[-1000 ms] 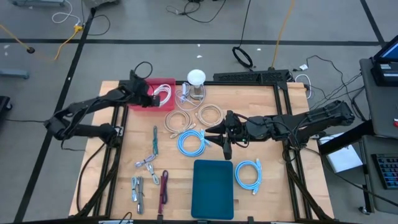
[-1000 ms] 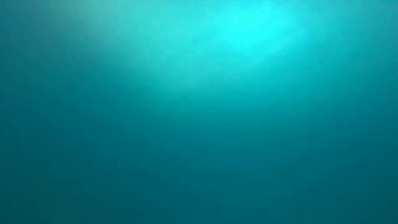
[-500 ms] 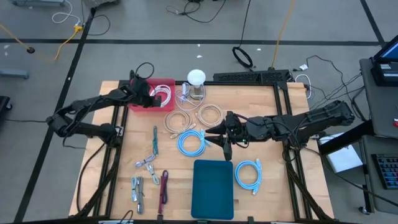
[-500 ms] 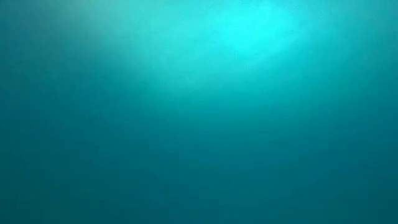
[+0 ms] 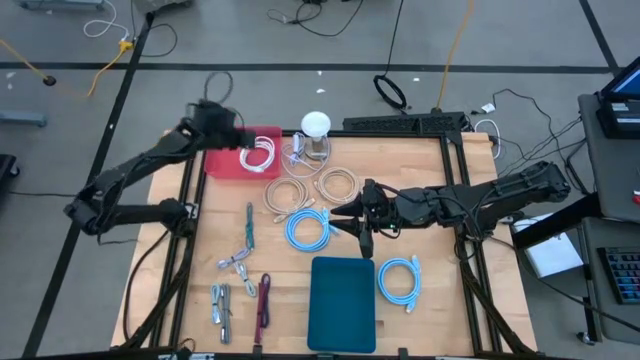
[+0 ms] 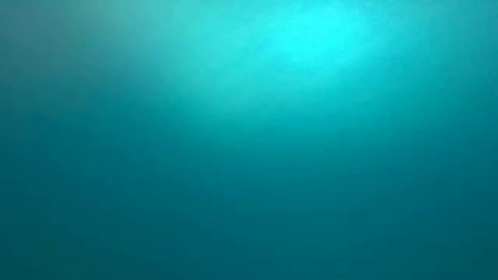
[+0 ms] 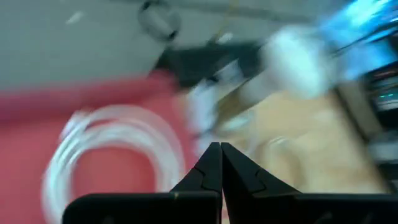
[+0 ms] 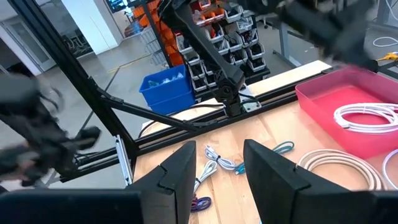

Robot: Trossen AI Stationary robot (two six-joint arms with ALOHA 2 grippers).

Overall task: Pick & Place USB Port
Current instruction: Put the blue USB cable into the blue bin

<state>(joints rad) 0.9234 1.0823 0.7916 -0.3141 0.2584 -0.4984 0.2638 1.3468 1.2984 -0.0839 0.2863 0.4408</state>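
Up at the far left, the left gripper (image 5: 243, 138) hovers with fingers pinched together, holding nothing, over the red tray (image 5: 222, 164), where a white cable (image 5: 259, 154) already lies coiled. Mid-table, the right gripper (image 5: 352, 226) waits open and empty beside the blue cable (image 5: 309, 229), probably next.

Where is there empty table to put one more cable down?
Bare wood lies along the table's right edge beside the blue cable coil, and in the near left corner, left of the small cables. The middle is crowded with coils, the teal case and the right gripper.
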